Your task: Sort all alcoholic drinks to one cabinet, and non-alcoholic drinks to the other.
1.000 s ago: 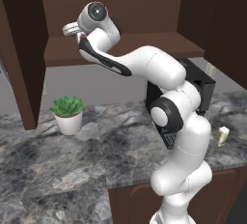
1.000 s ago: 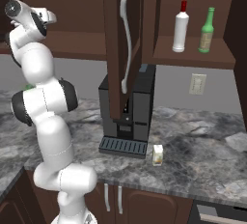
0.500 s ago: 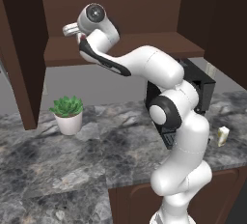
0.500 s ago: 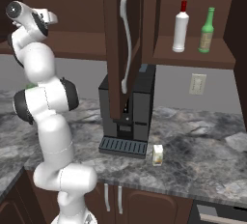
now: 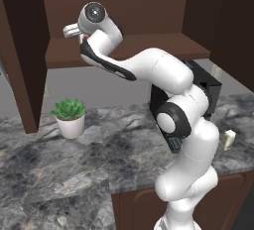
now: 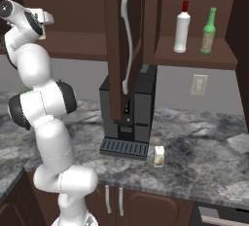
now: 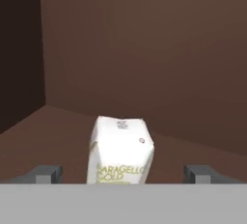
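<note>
- So, gripper (image 7: 123,174) is spread wide, one fingertip (image 7: 43,174) on each side of a white carton (image 7: 120,151), with a clear gap both sides, nothing gripped.
- That carton stands upright on the shelf (image 7: 43,136) of the wide cabinet (image 5: 124,21), a bit out from the back wall, with yellowish-green print on the front.
- From the left base view, the hand (image 5: 74,29) is up at the wide cabinet's shelf level, arm (image 5: 149,70) reaching up and left from the base.
- Second carton (image 6: 159,156) stands on the counter (image 6: 204,166) just right of the black coffee machine (image 6: 136,118), close to its drip tray.
- Green bottle (image 6: 208,31) stands upright on the shelf of the narrow cabinet (image 6: 194,54), with a white bottle with a red cap (image 6: 181,27) near it to the left.
- Wide cabinet's right door (image 6: 121,45) is swung open, long silver handle (image 6: 127,45) facing the right base camera, hanging in front of the coffee machine.
- Small potted plant (image 5: 70,117) on the counter below the wide cabinet, well apart from everything else.
</note>
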You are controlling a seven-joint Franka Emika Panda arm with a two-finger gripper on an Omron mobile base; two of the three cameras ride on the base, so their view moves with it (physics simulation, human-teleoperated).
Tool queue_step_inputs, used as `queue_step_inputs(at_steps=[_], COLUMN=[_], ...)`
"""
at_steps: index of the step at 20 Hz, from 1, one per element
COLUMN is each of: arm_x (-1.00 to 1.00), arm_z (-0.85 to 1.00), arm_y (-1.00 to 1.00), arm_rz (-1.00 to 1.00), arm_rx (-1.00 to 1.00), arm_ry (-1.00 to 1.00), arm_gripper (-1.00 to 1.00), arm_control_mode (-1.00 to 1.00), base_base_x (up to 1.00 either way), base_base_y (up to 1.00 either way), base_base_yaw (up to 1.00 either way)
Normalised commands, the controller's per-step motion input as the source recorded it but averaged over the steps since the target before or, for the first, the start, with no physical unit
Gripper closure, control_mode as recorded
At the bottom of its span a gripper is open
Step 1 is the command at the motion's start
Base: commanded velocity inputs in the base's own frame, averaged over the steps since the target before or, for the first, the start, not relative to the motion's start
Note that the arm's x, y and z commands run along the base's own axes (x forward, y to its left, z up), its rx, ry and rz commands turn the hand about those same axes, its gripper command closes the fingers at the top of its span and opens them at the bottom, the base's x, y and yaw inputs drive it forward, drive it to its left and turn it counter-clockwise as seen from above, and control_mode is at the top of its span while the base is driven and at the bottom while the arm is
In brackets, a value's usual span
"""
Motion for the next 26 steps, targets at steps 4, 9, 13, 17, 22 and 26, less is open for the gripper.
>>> queue_step_inputs(at_steps=[4,9,13,17,22,26], arm_x=[-0.4,-0.53,-0.58,-0.58,-0.56,-0.53], arm_z=[0.01,0.0,0.0,0.0,0.0,0.01], arm_y=[-0.09,-0.19,-0.23,-0.23,-0.25,-0.27], arm_rz=[-0.03,-0.02,-0.01,0.0,0.0,0.0], arm_rx=[0.0,0.0,0.0,0.0,0.0,0.0], arm_ry=[0.01,0.0,0.0,0.0,0.0,0.0], arm_gripper=[-1.0,-1.0,-1.0,-1.0,-1.0,-1.0], arm_control_mode=[-1.0,-1.0,-1.0,-1.0,-1.0,-1.0], base_base_x=[0.0,0.0,0.0,0.0,0.0,0.0], base_base_y=[0.0,0.0,0.0,0.0,0.0,0.0], base_base_yaw=[0.0,0.0,0.0,0.0,0.0,0.0])
